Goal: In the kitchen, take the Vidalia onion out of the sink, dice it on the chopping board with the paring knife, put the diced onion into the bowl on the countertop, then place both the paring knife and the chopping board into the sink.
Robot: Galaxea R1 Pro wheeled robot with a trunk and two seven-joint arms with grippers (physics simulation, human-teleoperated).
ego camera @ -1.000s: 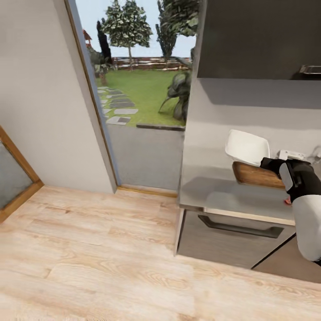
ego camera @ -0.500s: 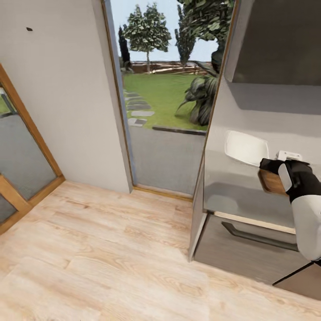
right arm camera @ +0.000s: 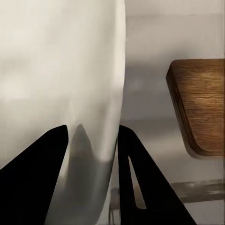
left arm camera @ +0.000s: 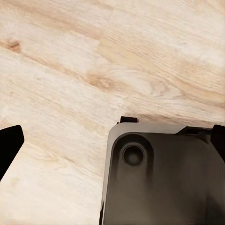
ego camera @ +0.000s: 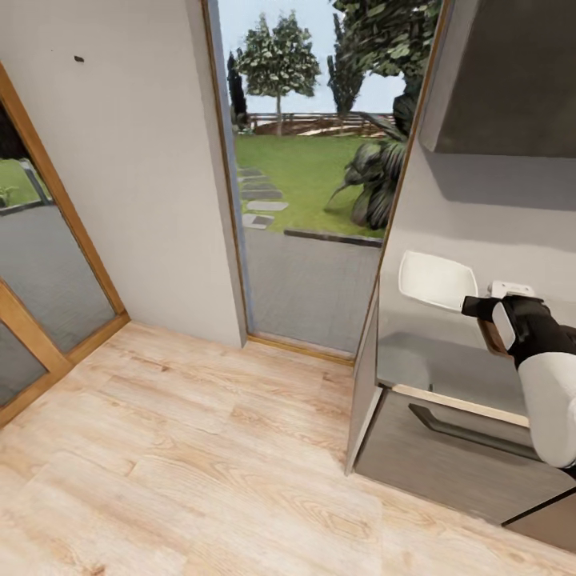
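My right gripper [ego camera: 478,306] is shut on the rim of the white bowl [ego camera: 434,280], which tilts above the grey countertop [ego camera: 424,352]. In the right wrist view the bowl [right arm camera: 61,75] sits between the black fingers [right arm camera: 44,178]. The brown chopping board [right arm camera: 201,103] lies on the counter beside it; in the head view one end of the chopping board [ego camera: 490,338] peeks out behind my wrist. My left gripper [left arm camera: 114,140] hangs open over the wood floor with nothing in it. The sink, the paring knife and the onion are out of view.
An open doorway [ego camera: 320,200] onto a garden stands left of the counter's end. A dark drawer front with a bar handle [ego camera: 464,428] is under the worktop. A wood-framed glass door [ego camera: 40,272] is at the far left. A dark upper cabinet [ego camera: 512,72] hangs above.
The head view has swung left, bringing more of the glass door into sight. The bowl has kept its place at my right gripper while the chopping board and counter slid right behind my wrist.
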